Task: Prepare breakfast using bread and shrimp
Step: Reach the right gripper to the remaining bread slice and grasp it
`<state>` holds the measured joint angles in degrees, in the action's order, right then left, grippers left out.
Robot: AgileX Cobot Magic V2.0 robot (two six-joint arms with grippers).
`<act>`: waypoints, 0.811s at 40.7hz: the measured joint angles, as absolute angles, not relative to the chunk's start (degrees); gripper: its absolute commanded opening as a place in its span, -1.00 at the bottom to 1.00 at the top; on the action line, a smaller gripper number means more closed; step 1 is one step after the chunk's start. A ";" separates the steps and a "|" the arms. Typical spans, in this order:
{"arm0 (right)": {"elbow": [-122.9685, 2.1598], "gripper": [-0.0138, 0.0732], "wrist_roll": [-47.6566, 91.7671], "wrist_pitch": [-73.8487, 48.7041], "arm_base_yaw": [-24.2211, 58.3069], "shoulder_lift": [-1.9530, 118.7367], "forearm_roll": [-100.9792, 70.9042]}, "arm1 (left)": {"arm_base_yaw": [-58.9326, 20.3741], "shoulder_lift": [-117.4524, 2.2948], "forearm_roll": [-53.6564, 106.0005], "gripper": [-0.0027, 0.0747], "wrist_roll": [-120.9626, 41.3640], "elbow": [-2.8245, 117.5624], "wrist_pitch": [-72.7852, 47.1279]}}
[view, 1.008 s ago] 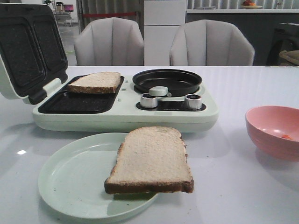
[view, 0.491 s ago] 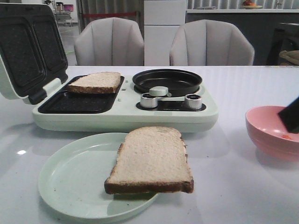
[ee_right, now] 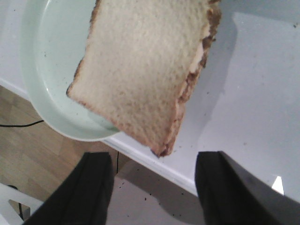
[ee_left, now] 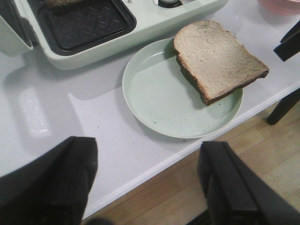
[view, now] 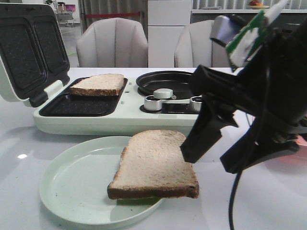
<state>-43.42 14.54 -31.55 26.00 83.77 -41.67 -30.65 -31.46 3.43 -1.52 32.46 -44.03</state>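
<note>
Hidden or cut off: your right arm blocks the pink bowl point(view: 301, 142) almost wholly in the front view, so you cannot make out any shrimp. It also covers the right end of the pale green sandwich maker point(view: 124, 122) and one of its knobs. The left arm is out of the front view; only its wrist camera shows its fingers.

Bread, item one: slice point(view: 154, 164) lying on the pale green plate point(view: 76, 184), its near right corner overhanging the rim. Pale beige crumb, dark brown crust, flat.

Bread, item two: slice point(view: 98, 84) resting in the far tray of the sandwich maker, lid point(view: 26, 52) raised.

Right gripper point(view: 213, 160): jaws spread wide, empty, just beside the plated slice's right edge.

Left gripper point(ee_left: 150, 183): jaws spread wide, empty, near the table edge, short of the plate.
</note>
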 measured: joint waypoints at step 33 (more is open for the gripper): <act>-53.78 0.08 14.54 -30.11 26.00 99.22 -42.08 | -30.65 -31.46 3.43 0.39 -1.52 32.46 -44.03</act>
<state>-53.78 14.54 -30.11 26.00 99.22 -42.08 -30.65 -31.46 3.43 -1.52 32.46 -44.03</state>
